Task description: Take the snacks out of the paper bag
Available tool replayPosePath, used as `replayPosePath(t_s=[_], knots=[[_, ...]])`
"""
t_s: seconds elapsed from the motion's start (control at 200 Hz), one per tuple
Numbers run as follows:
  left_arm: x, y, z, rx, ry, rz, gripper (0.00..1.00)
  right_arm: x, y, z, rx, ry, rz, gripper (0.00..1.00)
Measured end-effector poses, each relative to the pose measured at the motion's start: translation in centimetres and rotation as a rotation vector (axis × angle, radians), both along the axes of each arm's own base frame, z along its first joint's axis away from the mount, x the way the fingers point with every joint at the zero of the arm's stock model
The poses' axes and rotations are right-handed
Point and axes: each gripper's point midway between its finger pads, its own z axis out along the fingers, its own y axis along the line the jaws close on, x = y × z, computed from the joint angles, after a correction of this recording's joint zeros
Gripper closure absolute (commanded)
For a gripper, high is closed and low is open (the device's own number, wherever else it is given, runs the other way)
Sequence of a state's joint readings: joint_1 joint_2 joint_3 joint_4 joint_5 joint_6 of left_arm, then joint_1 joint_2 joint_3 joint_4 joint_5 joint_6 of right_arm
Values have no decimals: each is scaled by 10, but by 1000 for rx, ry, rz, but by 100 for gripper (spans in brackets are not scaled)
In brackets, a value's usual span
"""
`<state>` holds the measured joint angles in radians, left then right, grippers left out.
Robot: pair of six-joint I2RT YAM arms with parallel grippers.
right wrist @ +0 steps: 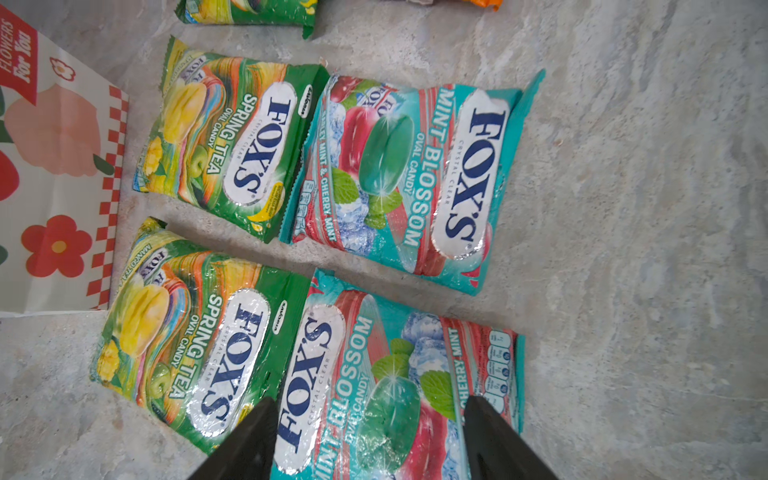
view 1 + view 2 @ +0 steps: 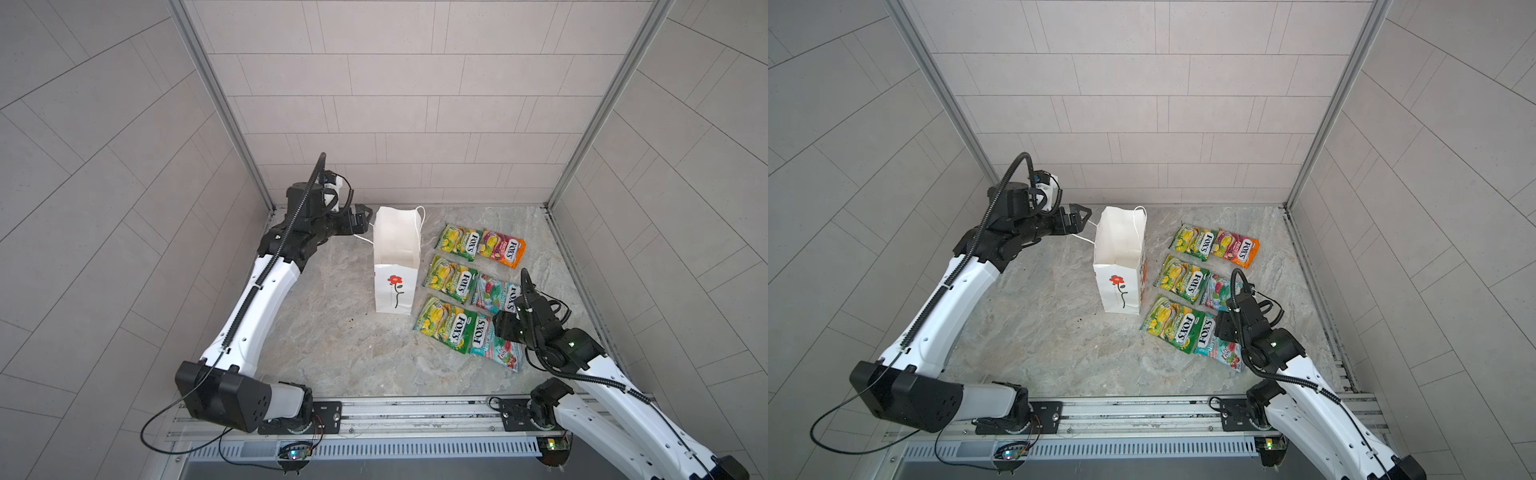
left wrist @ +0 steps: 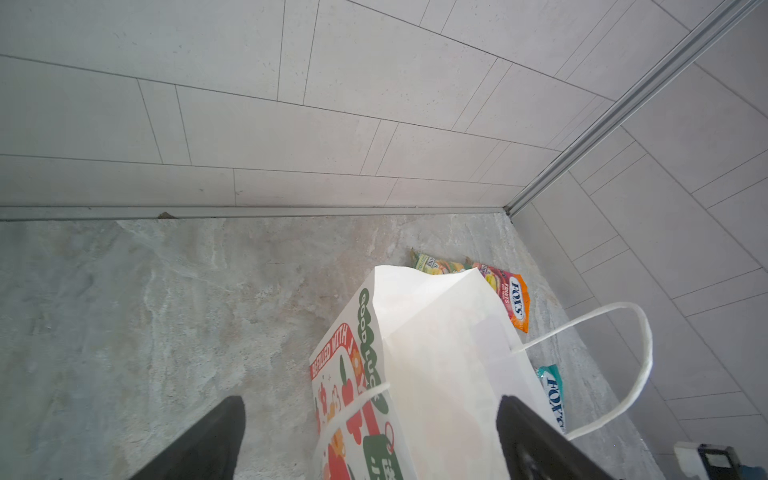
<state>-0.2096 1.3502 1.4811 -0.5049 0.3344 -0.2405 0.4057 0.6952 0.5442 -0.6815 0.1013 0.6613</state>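
The white paper bag is standing upright with its mouth open on the marbled tabletop. In both top views it is sitting a little toward 12 o'clock from the middle, its red flower drawing facing 6 o'clock.

All six snacks are lying flat outside the bag, at its 3 o'clock side, in two columns of three. The column just beside the bag is made up of the far Spring Tea packet, the middle Spring Tea packet and the near Spring Tea packet. At 3 o'clock of these are lying the orange-pink Fruits packet, the middle Mint Blossom packet and the near Mint Blossom packet, each touching its green neighbour along an edge.

The left gripper is hanging at 10 o'clock of the bag's rim with its jaws spread wide and gripping nothing. In the left wrist view the rim is showing between the two fingers, and a cord handle is looping free.

The right gripper is hovering over the near Mint Blossom packet, at 5 o'clock of the group. Its jaws are parted to either side of the packet's middle and are pinching nothing, though I cannot tell whether the fingertips are touching the foil
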Motion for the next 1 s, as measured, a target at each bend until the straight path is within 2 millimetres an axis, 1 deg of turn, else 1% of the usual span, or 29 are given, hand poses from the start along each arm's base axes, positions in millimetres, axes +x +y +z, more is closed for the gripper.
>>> replayPosePath(t_s=[0.135,0.265,0.365,0.45,0.51,0.575,0.736,0.876,1.001], knots=[[-13,20,12,95,-45,61,0,9,-9,0,-65,-31,-27,28],[-26,50,31,173,-108,192,0,21,-20,7,-146,-75,-52,27],[-39,75,40,220,-157,311,0,33,-29,23,-224,-125,-78,27],[-49,97,38,257,-179,415,0,47,-39,47,-291,-193,-117,27],[-54,110,31,284,-180,484,0,56,-45,64,-333,-247,-152,27],[-58,124,20,312,-170,557,0,64,-54,78,-380,-297,-194,25],[-68,150,-18,374,-120,699,0,76,-77,94,-499,-348,-293,25],[-79,165,-43,388,-100,792,0,81,-102,96,-587,-356,-388,24],[-88,175,-65,378,-103,865,0,76,-126,80,-643,-327,-477,24]])
